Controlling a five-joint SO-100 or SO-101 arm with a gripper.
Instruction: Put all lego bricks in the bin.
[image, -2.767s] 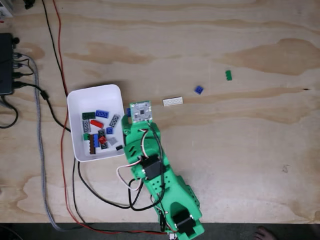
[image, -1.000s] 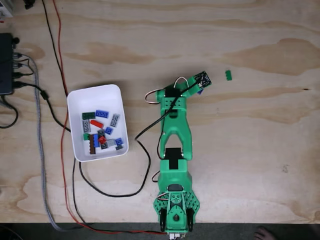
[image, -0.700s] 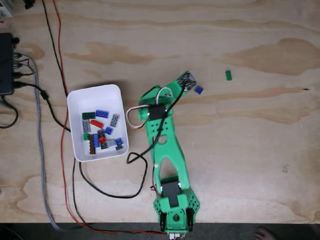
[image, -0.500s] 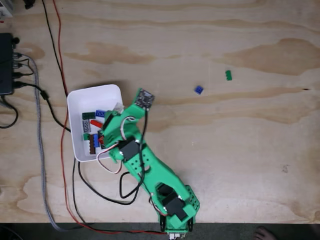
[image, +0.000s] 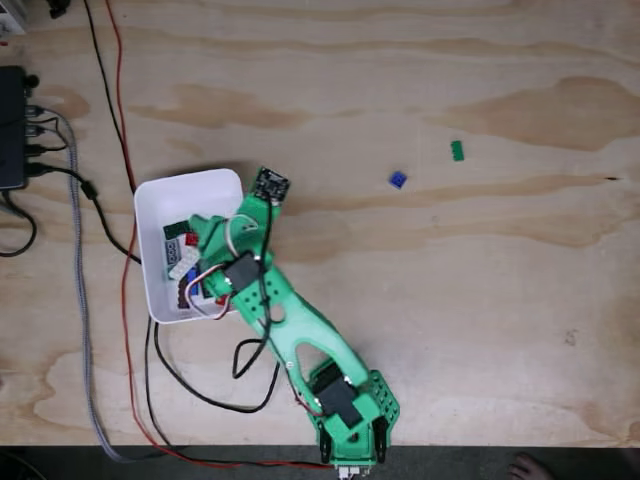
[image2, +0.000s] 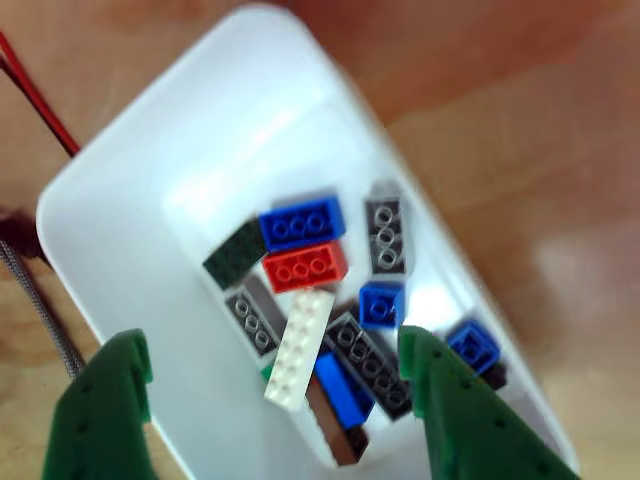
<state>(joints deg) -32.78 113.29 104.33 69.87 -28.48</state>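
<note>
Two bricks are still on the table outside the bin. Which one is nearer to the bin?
The small blue brick. In the fixed view it lies on the bare wood right of the white bin; the green brick lies farther right and higher.

Overhead and close view, shared bin

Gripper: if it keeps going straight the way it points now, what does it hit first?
Probably the white brick lying on the brick pile in the bin, centred between the open fingers of the gripper. Depth is unclear.
</note>
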